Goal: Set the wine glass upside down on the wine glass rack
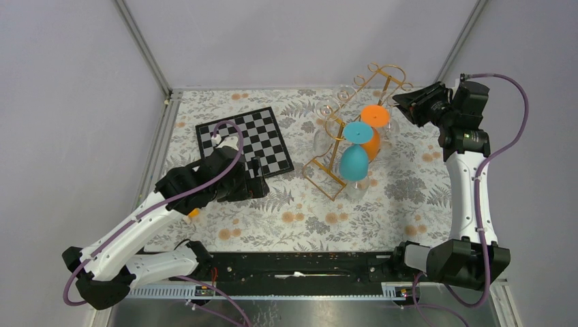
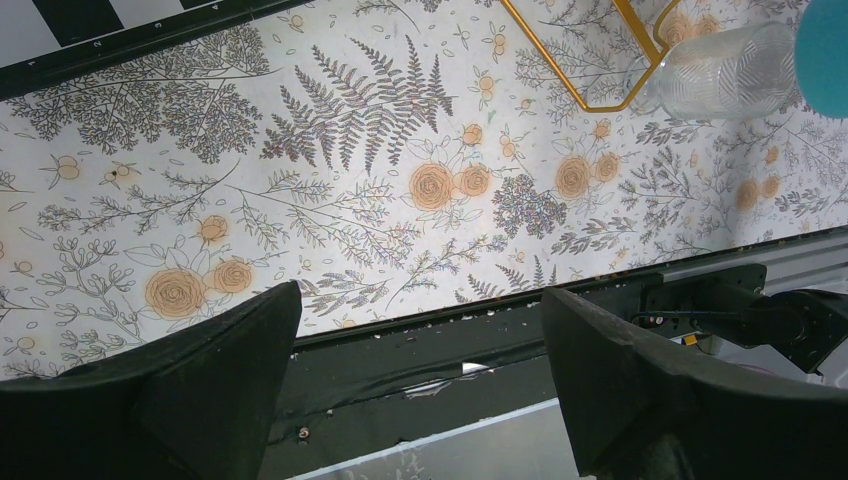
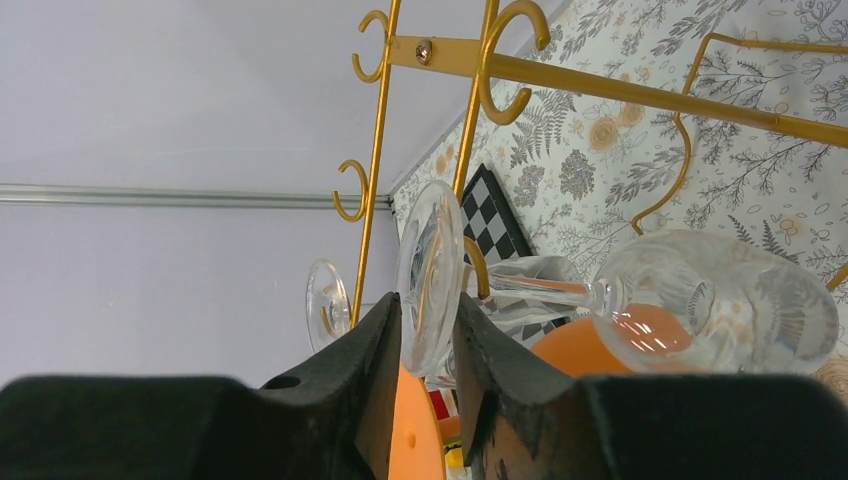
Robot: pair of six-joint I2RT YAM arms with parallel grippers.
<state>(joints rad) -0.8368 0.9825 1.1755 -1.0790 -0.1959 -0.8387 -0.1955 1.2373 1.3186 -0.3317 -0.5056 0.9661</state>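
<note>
The gold wire wine glass rack [image 1: 354,112] stands right of the table's middle, and its rails and curled hooks fill the right wrist view [image 3: 640,90]. My right gripper [image 3: 430,300] is at the rack's far right end [image 1: 403,103]. It is opening around the round foot of a clear wine glass [image 3: 428,262]. The glass's stem passes a gold hook and its bowl [image 3: 720,310] points away from the fingers. My left gripper [image 2: 420,335] is open and empty, well above the floral cloth near the front edge, left of the rack [image 1: 262,185].
An orange glass [image 1: 373,126] and a teal glass [image 1: 354,160] hang upside down on the rack. Another clear foot [image 3: 327,297] sits on a far rail. A clear bowl [image 2: 720,75] hangs by the rack's base wire [image 2: 590,95]. A chessboard [image 1: 245,139] lies to the left.
</note>
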